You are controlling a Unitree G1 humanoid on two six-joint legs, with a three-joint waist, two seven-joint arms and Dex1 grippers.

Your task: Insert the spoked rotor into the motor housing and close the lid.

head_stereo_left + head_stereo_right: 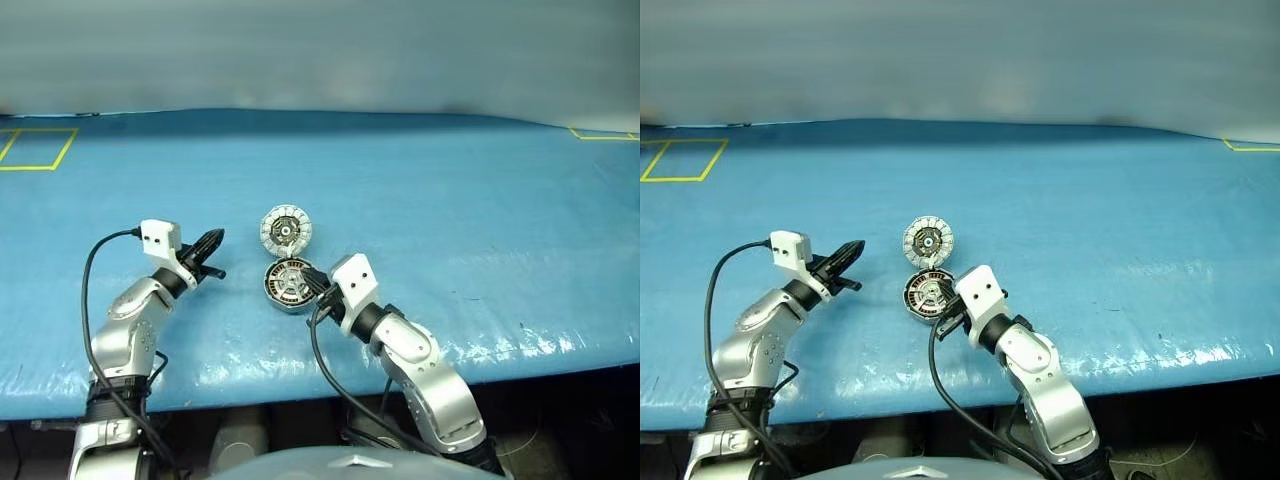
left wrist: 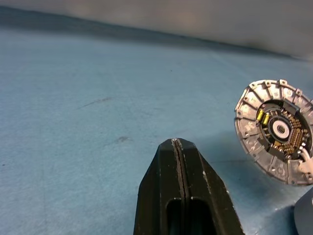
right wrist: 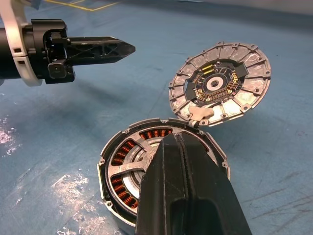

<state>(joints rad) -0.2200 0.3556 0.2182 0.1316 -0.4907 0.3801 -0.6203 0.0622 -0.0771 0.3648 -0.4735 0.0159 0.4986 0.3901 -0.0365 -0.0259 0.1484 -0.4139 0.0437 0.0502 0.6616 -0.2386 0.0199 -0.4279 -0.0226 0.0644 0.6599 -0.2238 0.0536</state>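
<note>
The motor housing (image 3: 217, 152) lies open on the blue table, just left of my right wrist. The spoked rotor (image 3: 128, 170) sits in it, black rim and silvery spokes over copper-brown windings. The lid (image 3: 220, 81) stands tilted open behind the housing, joined at its far edge, with its inner face and small circuit board showing; it also appears in the left wrist view (image 2: 276, 129). My right gripper (image 3: 174, 139) is shut and empty, its tip over the far right part of the housing. My left gripper (image 1: 214, 238) is shut and empty, pointing past the lid from the left, a short gap away.
The blue cover (image 1: 450, 220) spans the whole table. Yellow tape squares mark the far left corner (image 1: 35, 148) and the far right corner (image 1: 600, 133). The table's front edge (image 1: 260, 400) runs close below both arms.
</note>
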